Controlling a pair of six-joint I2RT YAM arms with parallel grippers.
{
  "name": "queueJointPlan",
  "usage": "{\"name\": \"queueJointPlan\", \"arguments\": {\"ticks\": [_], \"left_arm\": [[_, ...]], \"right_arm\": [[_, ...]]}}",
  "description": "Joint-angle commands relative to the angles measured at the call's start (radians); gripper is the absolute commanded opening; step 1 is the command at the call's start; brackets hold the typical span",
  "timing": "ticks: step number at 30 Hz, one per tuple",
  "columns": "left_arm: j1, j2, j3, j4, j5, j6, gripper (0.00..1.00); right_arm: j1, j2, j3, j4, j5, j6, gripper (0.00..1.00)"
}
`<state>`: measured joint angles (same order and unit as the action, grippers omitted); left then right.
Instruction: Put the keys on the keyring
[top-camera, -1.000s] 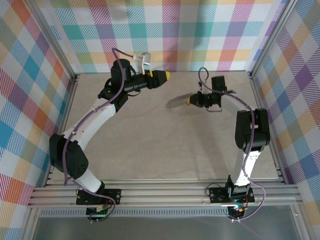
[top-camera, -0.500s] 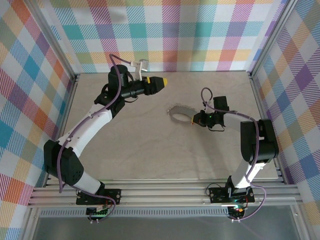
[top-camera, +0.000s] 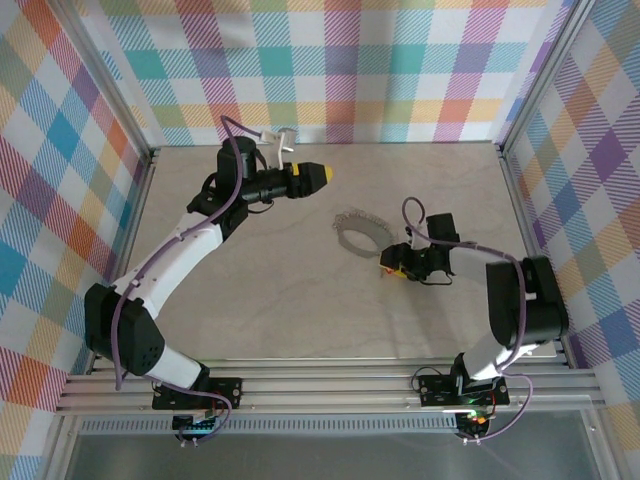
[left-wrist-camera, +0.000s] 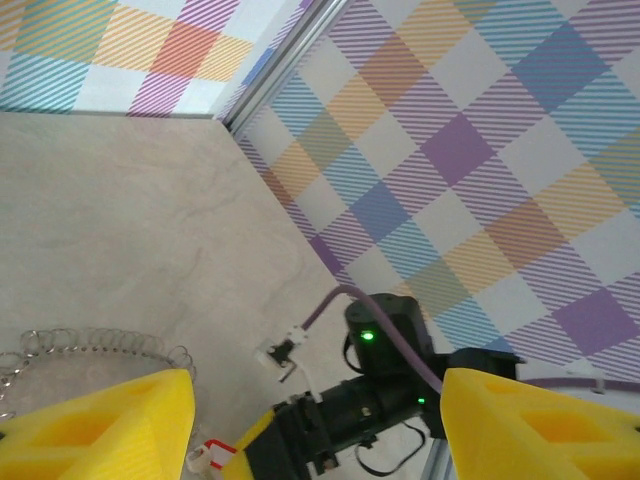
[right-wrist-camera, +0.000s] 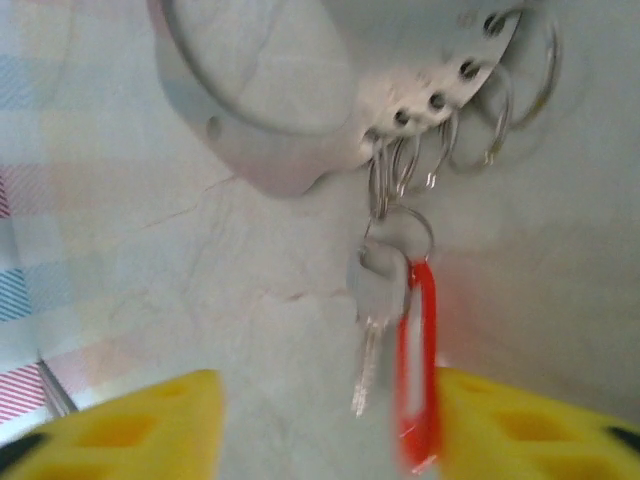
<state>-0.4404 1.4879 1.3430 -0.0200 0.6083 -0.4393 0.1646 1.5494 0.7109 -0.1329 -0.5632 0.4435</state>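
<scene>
Straddles the key (right-wrist-camera: 372, 295) with right fingers (right-wrist-camera: 130, 420) wide apart, gripping nothing, keyring (right-wrist-camera: 290, 165) at 11 o'clock, open counter (top-camera: 300, 290) around, left fingers (left-wrist-camera: 100, 430) likewise spread, empty.

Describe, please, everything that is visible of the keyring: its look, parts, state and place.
The keyring is a silver metal band bent into a loop, lying on the table close to the right gripper. Holes along one stretch carry small wire rings. From one ring hang a silver key and a red tag, blurred, lying between the gripper's open fingers; whether a finger touches the tag is unclear.
</scene>
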Motion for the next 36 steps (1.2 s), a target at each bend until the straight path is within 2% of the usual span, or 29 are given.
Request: {"name": "queueJointPlan", "arguments": {"ticks": [1,3,7,11,12,13,15,17,19,23,26,29,32,33,34,36], "left_arm": [[0.005,-0.056,-0.016,-0.040,-0.034,0.041,0.71],[0.006,-0.074,-0.025,-0.057,-0.064,0.057,0.75],[0.008,-0.140,-0.070,-0.060,-0.225,0.049,0.80],[0.009,-0.281,-0.249,0.059,-0.538,0.092,0.85],[0.009,-0.325,-0.319,0.123,-0.640,0.125,0.90],[0.010,-0.363,-0.373,0.177,-0.723,0.168,0.99],[0.017,-0.430,-0.500,0.292,-0.900,0.296,1.00],[0.055,-0.460,-0.566,0.311,-1.004,0.366,1.00],[0.124,-0.472,-0.623,0.298,-1.013,0.389,1.00],[0.235,-0.442,-0.772,0.356,-0.975,0.435,1.00],[0.261,-0.373,-0.857,0.402,-0.989,0.437,1.00],[0.266,-0.284,-0.942,0.578,-0.985,0.419,1.00],[0.271,-0.163,-0.948,0.667,-0.965,0.455,1.00],[0.276,-0.129,-0.961,0.720,-0.937,0.470,1.00],[0.282,-0.098,-0.965,0.754,-0.916,0.475,1.00],[0.298,-0.052,-0.959,0.787,-0.880,0.482,1.00]], "right_arm": [[0.003,-0.149,-0.010,-0.054,0.003,0.040,0.90],[-0.004,-0.225,0.025,-0.112,0.033,0.046,1.00],[-0.026,-0.320,0.145,-0.218,0.137,0.030,1.00],[-0.043,-0.368,0.247,-0.255,0.412,0.017,1.00],[-0.049,-0.375,0.259,-0.246,0.488,0.016,1.00],[-0.052,-0.381,0.260,-0.224,0.551,0.008,1.00],[-0.056,-0.391,0.236,-0.145,0.722,-0.002,1.00],[-0.060,-0.386,0.183,-0.029,0.877,-0.027,1.00],[-0.066,-0.363,0.140,0.067,0.970,-0.077,1.00],[-0.084,-0.285,0.046,0.212,1.053,-0.172,1.00],[-0.093,-0.229,-0.023,0.305,1.106,-0.226,1.00],[-0.103,-0.181,-0.102,0.430,1.109,-0.269,1.00],[-0.128,-0.147,-0.188,0.581,1.044,-0.283,1.00],[-0.138,-0.140,-0.225,0.664,1.002,-0.289,1.00],[-0.145,-0.149,-0.227,0.652,0.954,-0.286,1.00],[-0.157,-0.128,-0.289,0.826,0.853,-0.303,1.00]]}}
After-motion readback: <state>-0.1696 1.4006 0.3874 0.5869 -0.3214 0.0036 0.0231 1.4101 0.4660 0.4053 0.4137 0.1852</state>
